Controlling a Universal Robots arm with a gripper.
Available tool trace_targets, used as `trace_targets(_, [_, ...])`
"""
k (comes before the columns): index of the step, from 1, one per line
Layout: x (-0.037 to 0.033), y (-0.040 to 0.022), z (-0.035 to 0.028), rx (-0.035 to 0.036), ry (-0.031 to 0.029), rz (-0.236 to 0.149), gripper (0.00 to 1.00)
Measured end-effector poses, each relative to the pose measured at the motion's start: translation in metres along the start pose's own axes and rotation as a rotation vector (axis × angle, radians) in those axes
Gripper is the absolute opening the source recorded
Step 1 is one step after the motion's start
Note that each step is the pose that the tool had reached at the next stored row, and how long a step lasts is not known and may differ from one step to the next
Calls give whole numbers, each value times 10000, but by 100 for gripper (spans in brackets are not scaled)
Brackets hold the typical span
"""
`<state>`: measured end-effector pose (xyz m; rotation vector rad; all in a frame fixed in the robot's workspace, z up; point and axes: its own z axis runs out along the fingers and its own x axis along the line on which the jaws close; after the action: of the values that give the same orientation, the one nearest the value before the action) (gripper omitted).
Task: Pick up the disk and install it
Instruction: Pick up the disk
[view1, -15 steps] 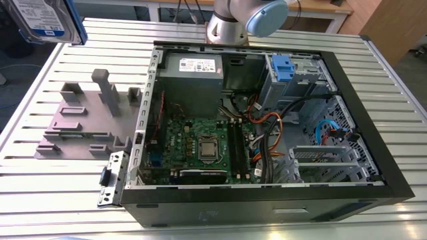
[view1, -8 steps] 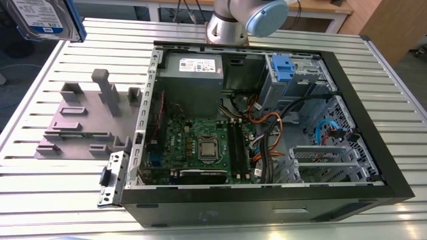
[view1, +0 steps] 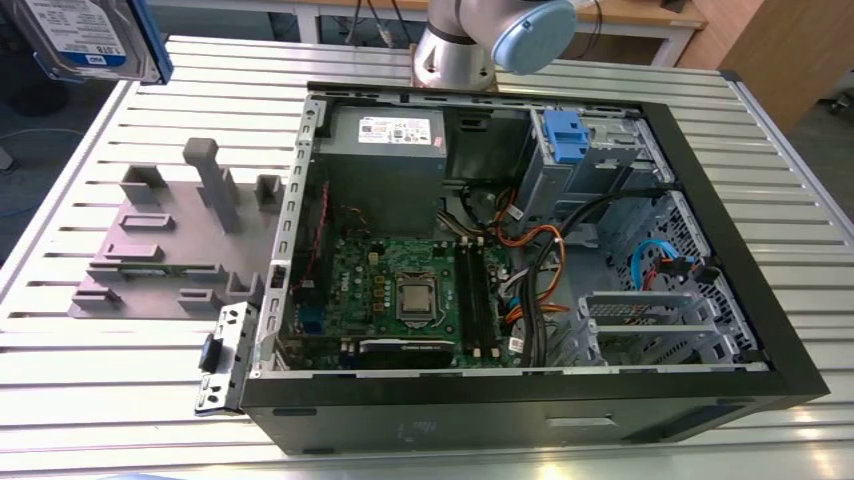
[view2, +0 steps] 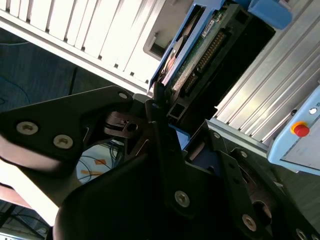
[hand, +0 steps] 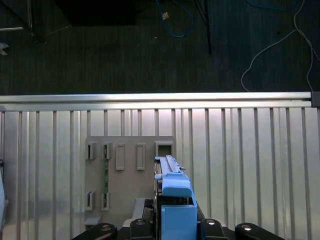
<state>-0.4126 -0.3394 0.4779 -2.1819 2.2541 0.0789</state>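
Note:
The disk hangs in the air at the exterior view's far left, above the table's back corner, its white-and-blue label facing the camera between blue rails. In the second wrist view the disk appears edge-on, with its green circuit board and blue rail, and my gripper is shut on its lower end with black fingers. The first wrist view looks down past the disk's blue rail, which is clamped in the gripper, onto the table below.
An open computer case lies on the slatted metal table, with a grey drive bay and blue bracket at its back. A grey slotted holder stands to its left. The arm's base is behind the case.

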Motion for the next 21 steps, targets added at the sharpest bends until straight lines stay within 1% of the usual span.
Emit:
trace_targets(4, [0,-11,0,2,5,0,37])
trace_targets(11, [-1,-33,0,2,30,1,37])
trace_targets(14, [-1,-47,-1,3,42,1,37])
trace_targets(21, [-3,-87,-2,3,50,1,37])
